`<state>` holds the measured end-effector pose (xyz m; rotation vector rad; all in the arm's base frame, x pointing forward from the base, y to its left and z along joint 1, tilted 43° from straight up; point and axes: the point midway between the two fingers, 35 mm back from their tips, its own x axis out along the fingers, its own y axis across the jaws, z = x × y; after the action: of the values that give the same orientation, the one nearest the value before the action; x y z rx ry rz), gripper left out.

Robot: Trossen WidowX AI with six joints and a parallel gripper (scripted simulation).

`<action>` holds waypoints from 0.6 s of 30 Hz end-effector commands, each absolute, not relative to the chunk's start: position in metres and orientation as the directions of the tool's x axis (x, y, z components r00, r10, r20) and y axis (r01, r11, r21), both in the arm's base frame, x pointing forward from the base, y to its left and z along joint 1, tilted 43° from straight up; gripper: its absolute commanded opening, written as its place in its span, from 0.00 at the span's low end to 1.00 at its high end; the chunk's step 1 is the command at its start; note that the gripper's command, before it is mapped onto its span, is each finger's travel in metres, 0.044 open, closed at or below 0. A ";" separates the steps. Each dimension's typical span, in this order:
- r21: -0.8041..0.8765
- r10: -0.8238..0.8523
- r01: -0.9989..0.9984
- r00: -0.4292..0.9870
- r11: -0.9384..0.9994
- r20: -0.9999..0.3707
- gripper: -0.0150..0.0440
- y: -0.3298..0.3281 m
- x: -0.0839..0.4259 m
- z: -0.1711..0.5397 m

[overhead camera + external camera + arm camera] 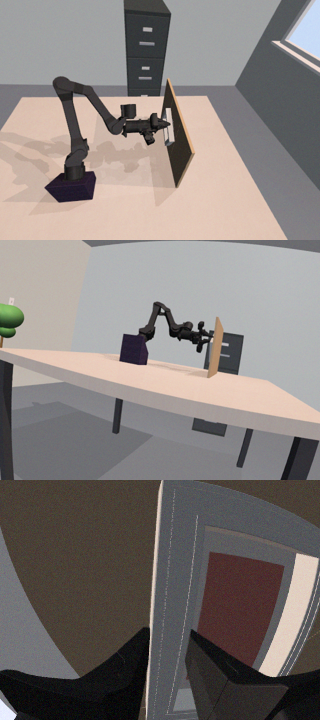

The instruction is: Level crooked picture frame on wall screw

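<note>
The picture frame [171, 135] [210, 353] [177, 555] hangs on the near face of the upright board. In the wrist view it has a wide grey border, a dark red centre and a pale strip on the right. Its left edge leans slightly there; how far it is from level I cannot tell. My gripper [169, 124] [211, 338] [169, 631] is shut on the frame's left bar as the wrist view shows it, one finger at the outer edge and one at the inner edge. The screw and the notched strip are hidden behind the frame.
The dark board [180, 155] [216, 348] [75, 580] with a wooden edge stands on the table [219, 201] [165, 384]. The arm's dark purple base block [74, 191] [131, 349] stands left of the board. A filing cabinet [146, 54] [233, 351] is behind the table.
</note>
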<state>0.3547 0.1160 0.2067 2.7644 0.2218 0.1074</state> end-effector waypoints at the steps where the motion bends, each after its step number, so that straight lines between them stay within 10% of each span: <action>1: 0.357 0.169 0.142 0.984 -0.923 0.047 0.34 0.116 0.355 0.207; 18: 0.357 0.169 0.142 0.984 -0.923 0.047 0.25 0.115 0.355 0.207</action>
<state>0.3548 0.1157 0.2069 2.7649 0.2226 0.1083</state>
